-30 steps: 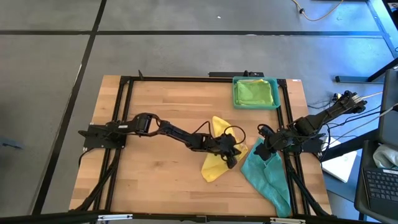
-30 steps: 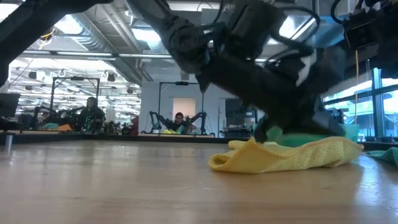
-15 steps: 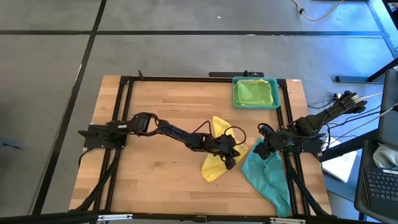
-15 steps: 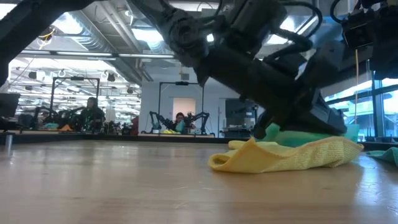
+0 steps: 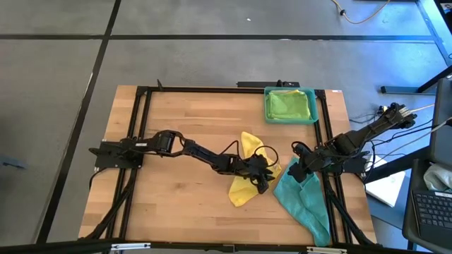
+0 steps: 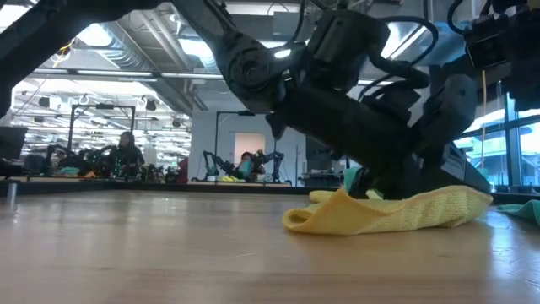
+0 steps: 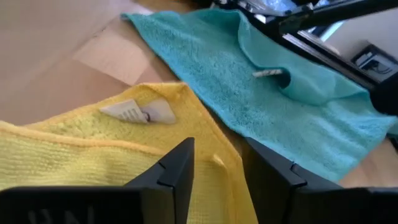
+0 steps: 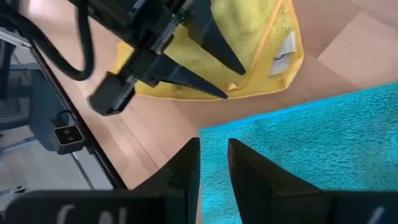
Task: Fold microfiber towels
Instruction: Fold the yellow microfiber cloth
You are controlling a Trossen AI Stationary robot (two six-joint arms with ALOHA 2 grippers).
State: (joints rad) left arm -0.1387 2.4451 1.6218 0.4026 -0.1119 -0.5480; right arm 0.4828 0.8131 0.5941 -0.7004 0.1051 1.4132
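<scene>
Green towels (image 5: 289,104) sit in the tray (image 5: 313,115), while the left gripper (image 5: 263,178), fingers apart, rests on the half-folded yellow towel (image 5: 245,190) mid-table and the right gripper (image 5: 296,171), narrowly parted, waits at the unfolded teal towel (image 5: 305,201)

Two black jointed arms trailing looped black cables, each ending in tapered, wedge-shaped dark fingers.

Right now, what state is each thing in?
Yellow towel: folded over, flat on the table.
Teal towel: spread out, crumpled, unfolded.
Tray: holds a green towel.
Left gripper: open, over the yellow towel's edge.
Right gripper: slightly apart, over the teal towel.
</scene>
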